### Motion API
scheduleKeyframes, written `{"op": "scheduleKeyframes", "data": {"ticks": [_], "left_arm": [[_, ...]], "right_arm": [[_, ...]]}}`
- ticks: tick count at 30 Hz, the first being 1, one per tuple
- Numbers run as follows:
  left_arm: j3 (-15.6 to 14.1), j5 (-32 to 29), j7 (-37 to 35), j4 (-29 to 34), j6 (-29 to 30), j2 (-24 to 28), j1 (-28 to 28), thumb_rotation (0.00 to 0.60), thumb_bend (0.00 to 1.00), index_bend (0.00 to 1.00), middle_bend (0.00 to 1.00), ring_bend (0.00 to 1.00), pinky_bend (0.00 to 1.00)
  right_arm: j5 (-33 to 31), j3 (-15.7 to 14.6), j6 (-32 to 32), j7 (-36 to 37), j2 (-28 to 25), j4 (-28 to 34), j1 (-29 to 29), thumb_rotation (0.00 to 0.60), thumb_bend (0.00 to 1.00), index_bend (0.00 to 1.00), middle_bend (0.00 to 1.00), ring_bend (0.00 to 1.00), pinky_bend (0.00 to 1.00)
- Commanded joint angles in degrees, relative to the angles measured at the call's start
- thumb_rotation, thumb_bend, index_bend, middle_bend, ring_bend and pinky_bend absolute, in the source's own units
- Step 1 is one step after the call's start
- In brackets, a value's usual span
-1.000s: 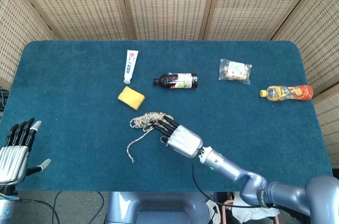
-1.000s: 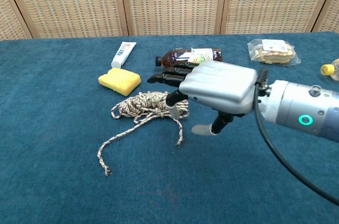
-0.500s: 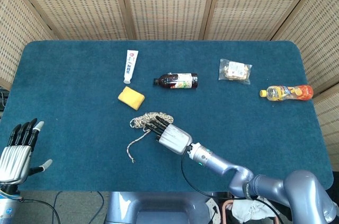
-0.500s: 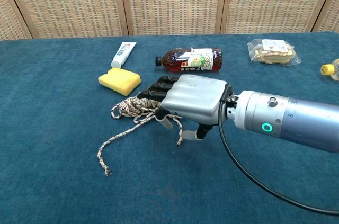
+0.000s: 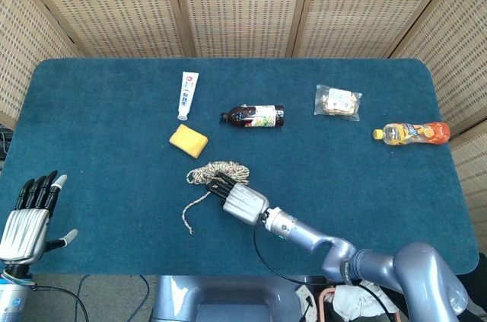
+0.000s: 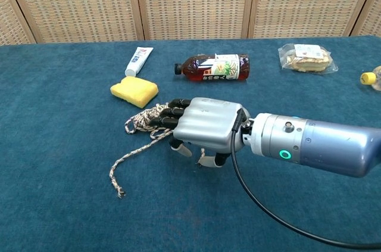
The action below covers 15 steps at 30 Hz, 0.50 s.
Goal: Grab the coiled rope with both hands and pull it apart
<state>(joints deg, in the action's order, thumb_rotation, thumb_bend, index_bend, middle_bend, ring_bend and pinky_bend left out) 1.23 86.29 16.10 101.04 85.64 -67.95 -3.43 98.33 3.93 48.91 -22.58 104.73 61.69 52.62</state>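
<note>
The coiled rope (image 5: 207,172) (image 6: 140,121) lies on the blue table, its loose tail (image 6: 122,165) trailing toward the front left. My right hand (image 5: 242,202) (image 6: 202,124) lies low over the coil's right side. Its dark fingers (image 6: 168,115) stretch out across the strands and its thumb (image 6: 181,148) sits underneath near the table. They cover part of the coil, and nothing shows them closed around it. My left hand (image 5: 27,214) hovers at the table's front left corner, far from the rope, fingers spread and holding nothing. The chest view does not show it.
A yellow sponge (image 5: 188,140) (image 6: 134,91) sits just behind the coil. Farther back lie a toothpaste tube (image 5: 187,95) (image 6: 138,61) and a dark bottle (image 5: 255,116) (image 6: 214,66). A snack bag (image 5: 338,101) (image 6: 306,57) and an orange bottle (image 5: 415,133) lie at the right.
My right hand has slid left and lowered onto the coil, its fingers now lying across the strands. The left hand has drifted slightly lower. The rope has barely shifted.
</note>
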Motion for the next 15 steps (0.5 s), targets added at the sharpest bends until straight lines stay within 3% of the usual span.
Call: {"op": "scheduleKeyframes", "data": {"ticks": [1, 15], "left_arm": [[0.0, 0.0, 0.0, 0.0, 0.0, 0.0, 0.0, 0.6, 0.0, 0.0, 0.0, 0.0, 0.0], [-0.1, -0.3, -0.1, -0.1, -0.3, 0.0, -0.2, 0.6, 0.0, 0.0, 0.0, 0.0, 0.0]], "right_arm": [[-0.3, -0.2, -0.1, -0.1, 0.2, -0.2, 0.2, 0.6, 0.32, 0.5, 0.0, 0.0, 0.0], [-2.0, -0.5, -1.0, -1.4, 0.6, -1.1, 1.0, 0.6, 0.32, 0.51, 0.0, 0.0, 0.0]]}}
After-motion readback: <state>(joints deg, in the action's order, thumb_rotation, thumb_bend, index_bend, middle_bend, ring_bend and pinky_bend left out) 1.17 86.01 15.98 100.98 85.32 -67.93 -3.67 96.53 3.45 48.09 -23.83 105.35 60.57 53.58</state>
